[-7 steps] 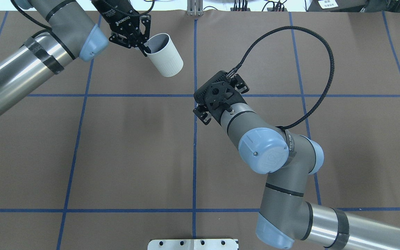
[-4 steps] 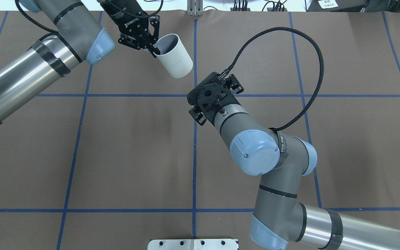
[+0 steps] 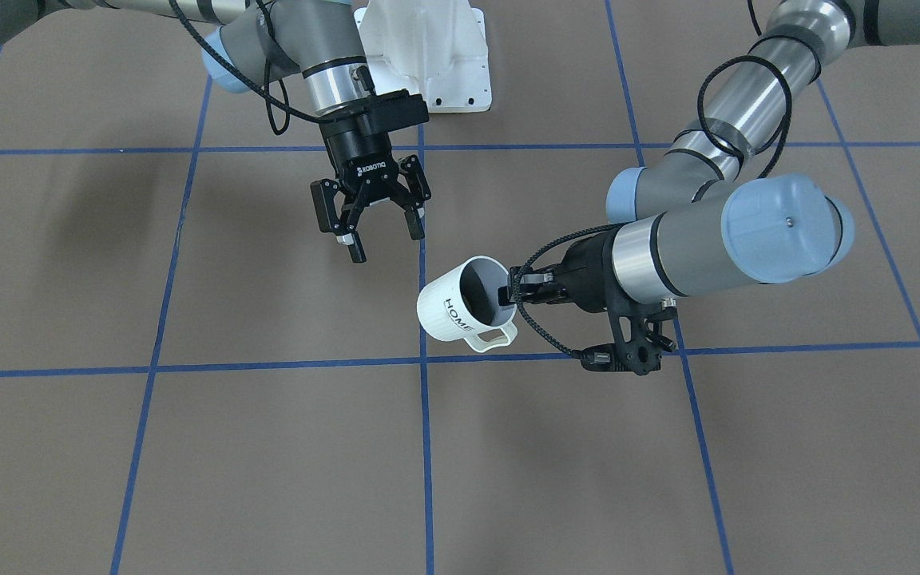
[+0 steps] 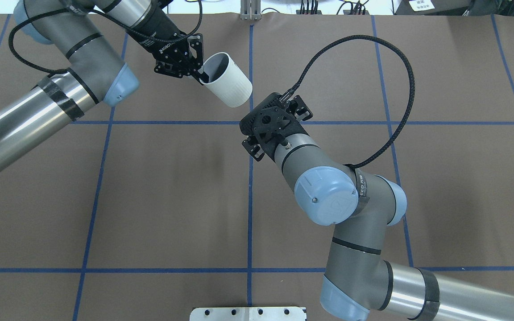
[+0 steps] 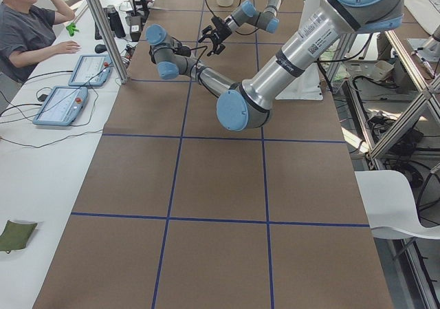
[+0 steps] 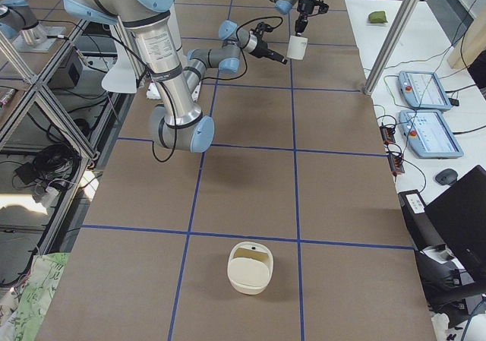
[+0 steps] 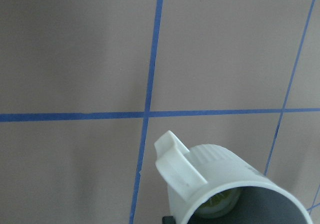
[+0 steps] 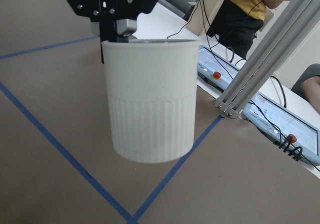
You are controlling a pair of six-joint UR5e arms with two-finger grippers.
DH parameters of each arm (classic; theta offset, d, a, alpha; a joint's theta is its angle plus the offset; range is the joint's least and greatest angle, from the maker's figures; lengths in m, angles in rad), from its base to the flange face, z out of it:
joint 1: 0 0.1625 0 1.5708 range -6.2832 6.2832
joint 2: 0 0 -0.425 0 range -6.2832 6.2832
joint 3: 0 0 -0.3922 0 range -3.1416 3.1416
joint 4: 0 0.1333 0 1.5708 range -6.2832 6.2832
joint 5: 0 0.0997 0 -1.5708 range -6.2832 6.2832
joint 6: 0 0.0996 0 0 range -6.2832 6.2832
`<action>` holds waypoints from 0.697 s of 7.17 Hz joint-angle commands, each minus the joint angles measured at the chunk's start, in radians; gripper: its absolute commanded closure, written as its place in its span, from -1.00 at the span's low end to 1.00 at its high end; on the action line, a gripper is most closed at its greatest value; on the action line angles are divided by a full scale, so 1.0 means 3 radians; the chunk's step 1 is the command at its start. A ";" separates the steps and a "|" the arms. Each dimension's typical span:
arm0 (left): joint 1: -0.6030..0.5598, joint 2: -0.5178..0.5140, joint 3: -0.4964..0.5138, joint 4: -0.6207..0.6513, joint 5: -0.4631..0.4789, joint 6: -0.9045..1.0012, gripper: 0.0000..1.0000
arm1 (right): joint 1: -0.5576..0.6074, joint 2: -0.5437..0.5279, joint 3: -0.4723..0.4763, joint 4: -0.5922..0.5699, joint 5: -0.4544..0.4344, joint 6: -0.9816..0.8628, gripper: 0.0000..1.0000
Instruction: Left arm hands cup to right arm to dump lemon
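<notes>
While left pincer clamps cup rim, right pincer gapes nearby; apart.

The white cup, black "HOME" on its side, ribbed lower wall, squarish handle and grey inside, hangs tilted in the air above the desk, its rim pinched by the left pincer, with a yellowish lemon lying at its bottom
</notes>
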 commanded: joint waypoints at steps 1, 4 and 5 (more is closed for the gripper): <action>0.0044 0.0058 0.0005 -0.0640 0.0323 -0.0582 1.00 | 0.0000 0.0000 -0.0004 0.0000 0.0000 0.0001 -0.99; 0.0116 0.0074 0.0000 -0.0725 0.0340 -0.0754 1.00 | 0.0000 0.0000 -0.0004 0.0000 0.0000 0.0001 -0.99; 0.0156 0.0049 -0.0010 -0.0705 0.0335 -0.0759 1.00 | 0.0000 -0.0005 -0.0009 -0.0005 0.0000 -0.0020 -0.99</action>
